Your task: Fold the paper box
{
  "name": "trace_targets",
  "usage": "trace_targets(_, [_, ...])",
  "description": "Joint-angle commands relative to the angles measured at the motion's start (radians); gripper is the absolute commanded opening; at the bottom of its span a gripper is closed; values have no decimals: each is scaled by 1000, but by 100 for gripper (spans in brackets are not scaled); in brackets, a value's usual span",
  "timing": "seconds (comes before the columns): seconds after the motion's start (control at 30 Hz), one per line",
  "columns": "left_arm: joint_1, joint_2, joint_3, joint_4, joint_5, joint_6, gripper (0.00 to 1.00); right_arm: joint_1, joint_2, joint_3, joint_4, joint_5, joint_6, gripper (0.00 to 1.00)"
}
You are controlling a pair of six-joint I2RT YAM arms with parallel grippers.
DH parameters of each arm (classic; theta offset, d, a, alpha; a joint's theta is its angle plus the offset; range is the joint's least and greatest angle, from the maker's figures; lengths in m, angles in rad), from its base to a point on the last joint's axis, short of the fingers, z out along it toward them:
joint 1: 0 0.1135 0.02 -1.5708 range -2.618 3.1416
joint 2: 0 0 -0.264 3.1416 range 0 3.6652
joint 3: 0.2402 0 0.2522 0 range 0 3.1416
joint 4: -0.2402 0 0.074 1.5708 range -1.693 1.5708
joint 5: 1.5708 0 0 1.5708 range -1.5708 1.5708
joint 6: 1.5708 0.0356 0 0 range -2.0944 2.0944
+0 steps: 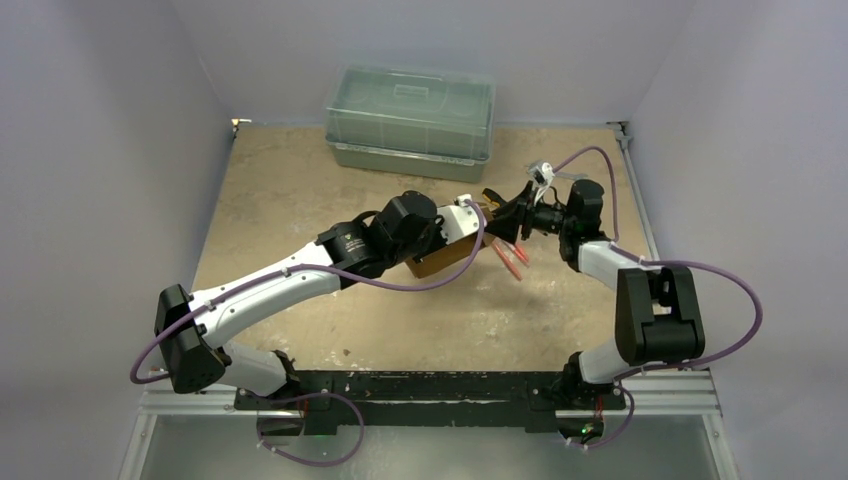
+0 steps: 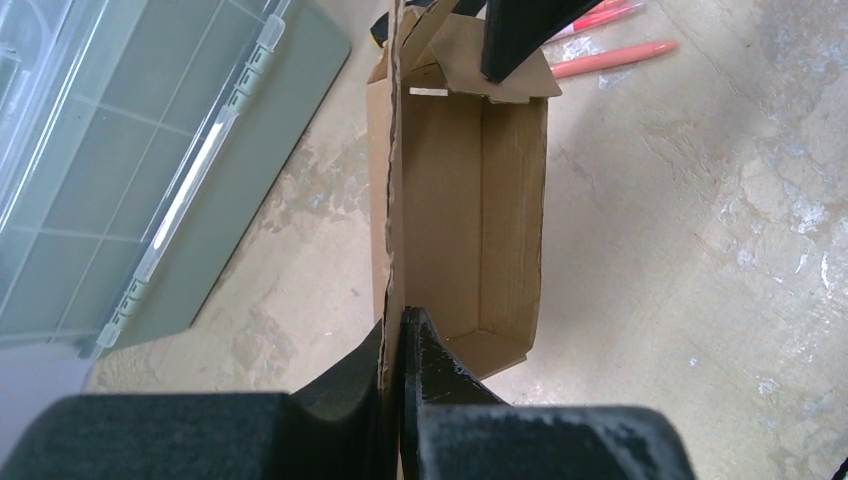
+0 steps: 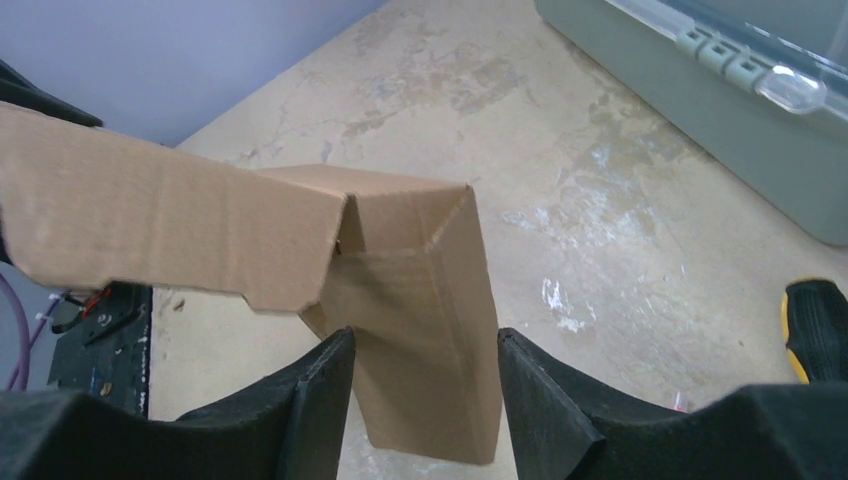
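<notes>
The paper box (image 1: 443, 258) is a small brown carton held above the table at the middle. In the left wrist view its open inside (image 2: 470, 200) faces the camera. My left gripper (image 2: 398, 335) is shut on the carton's long side wall; it also shows from above (image 1: 466, 230). My right gripper (image 3: 425, 338) is open, its fingers (image 3: 325, 385) on either side of a hanging end flap (image 3: 425, 300) without squeezing it. A second, wider flap (image 3: 160, 225) sticks out to the left. From above, the right gripper (image 1: 503, 216) is at the carton's far right end.
A large translucent green-grey lidded bin (image 1: 410, 122) stands at the back of the table, close behind the carton (image 2: 130, 160). Orange-red pens (image 1: 510, 258) lie under the right gripper. A yellow-and-black tool (image 3: 815, 325) lies to the right.
</notes>
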Motion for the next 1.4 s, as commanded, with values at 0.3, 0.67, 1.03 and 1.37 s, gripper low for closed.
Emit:
trace_targets(0.3, [-3, 7, 28, 45, -7, -32, 0, 47, -72, -3, 1, 22, -90, 43])
trace_targets(0.67, [-2, 34, 75, 29, 8, -116, 0, 75, -78, 5, -64, 89, -148, 37])
trace_targets(1.03, [-2, 33, 61, 41, 24, -155, 0, 92, -53, -12, -41, 195, -124, 30])
trace_targets(1.37, [-1, 45, 34, 42, 72, -246, 0, 97, -40, -32, 25, 261, -84, 31])
